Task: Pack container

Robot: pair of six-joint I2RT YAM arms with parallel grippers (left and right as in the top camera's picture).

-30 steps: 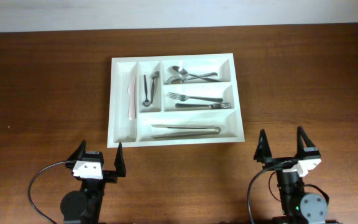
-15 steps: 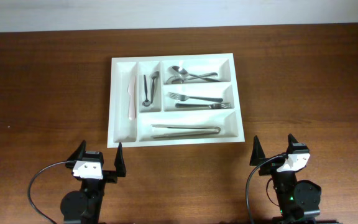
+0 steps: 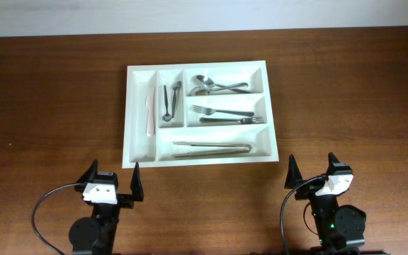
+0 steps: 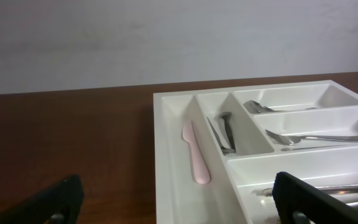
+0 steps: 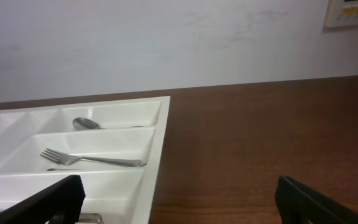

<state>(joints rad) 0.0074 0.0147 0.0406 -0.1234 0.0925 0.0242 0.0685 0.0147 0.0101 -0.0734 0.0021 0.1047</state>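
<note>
**Both end effectors released, container loaded on the table**

Your container (image 3: 139,145) lies flat on the table (image 3: 48,106), on the far side from both arms. Your left end effector (image 3: 114,167) sits near its near-left corner, fingers spread wide and grasping nothing. Your right end effector (image 3: 312,161) sits off the near-right corner, equally released. Inside the container you have a pink knife (image 3: 149,112) in the leftmost upright slot and tongs (image 3: 211,148) in the nearest long slot.
</note>
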